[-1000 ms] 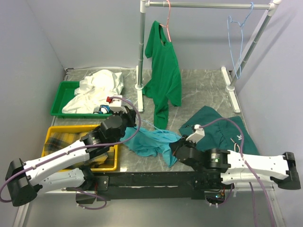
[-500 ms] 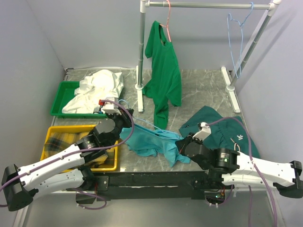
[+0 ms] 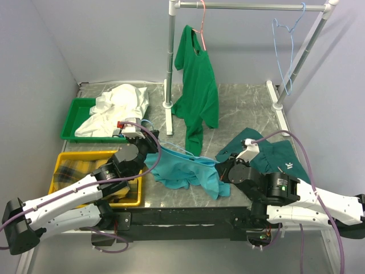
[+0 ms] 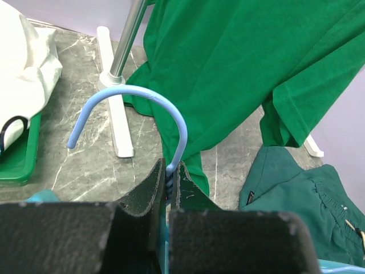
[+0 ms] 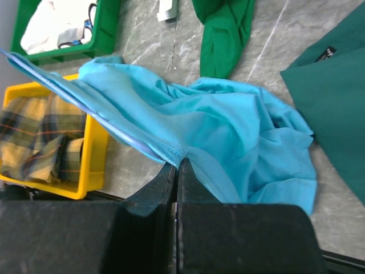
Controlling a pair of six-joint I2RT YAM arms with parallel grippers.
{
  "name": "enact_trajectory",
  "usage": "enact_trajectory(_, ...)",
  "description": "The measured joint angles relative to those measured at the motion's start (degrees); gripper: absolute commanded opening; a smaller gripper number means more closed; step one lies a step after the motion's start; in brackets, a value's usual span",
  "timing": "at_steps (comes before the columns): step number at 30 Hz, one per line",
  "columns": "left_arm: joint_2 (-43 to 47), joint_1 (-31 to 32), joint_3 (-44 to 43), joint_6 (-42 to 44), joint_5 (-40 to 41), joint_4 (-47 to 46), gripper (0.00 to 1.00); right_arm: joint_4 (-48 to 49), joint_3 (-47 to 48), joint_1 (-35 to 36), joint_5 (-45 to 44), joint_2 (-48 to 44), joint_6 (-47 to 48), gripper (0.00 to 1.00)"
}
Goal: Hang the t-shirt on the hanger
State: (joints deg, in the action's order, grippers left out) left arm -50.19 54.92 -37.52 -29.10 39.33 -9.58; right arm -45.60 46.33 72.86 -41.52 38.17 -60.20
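The turquoise t-shirt (image 3: 188, 171) lies bunched on the table between my arms, also in the right wrist view (image 5: 239, 131). My left gripper (image 4: 169, 178) is shut on the neck of the light-blue wire hanger (image 4: 142, 97), whose hook curves up and left; in the top view the gripper (image 3: 149, 149) sits at the shirt's left end and the hanger wire (image 3: 182, 152) runs along the shirt's top edge. My right gripper (image 5: 177, 166) is shut on the shirt's stitched edge, pulled taut over the hanger wire; in the top view the right gripper (image 3: 221, 169) is at the shirt's right end.
A bright green shirt (image 3: 197, 85) hangs on a pink hanger from the rack (image 3: 245, 7), with a second blue hanger (image 3: 285, 51) at its right. A dark teal garment (image 3: 274, 157) lies at the right. A green tray (image 3: 71, 123) with white cloth and a yellow bin (image 3: 63, 160) stand at the left.
Both grippers have moved apart: the right one to the right, the left one slightly left. The shirt's top edge is now stretched along the hanger wire between them.
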Motion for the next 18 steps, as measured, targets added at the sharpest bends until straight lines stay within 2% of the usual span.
enact_trajectory(6, -1.1, 0.4, -0.5, 0.5, 0.8, -0.5, 0.01, -2.6, 3.2, 0.0, 0.2, 0.3, 3.9, 0.00)
enact_trajectory(11, -2.9, 2.3, -2.6, 2.2, 3.3, 0.1, 0.01, -4.5, 10.4, -0.4, 0.5, 2.6, 8.7, 0.00)
enact_trajectory(18, -4.0, 5.9, -6.1, 7.8, 6.2, 0.9, 0.01, -3.2, 17.4, -5.7, 6.9, 8.7, 18.4, 0.00)
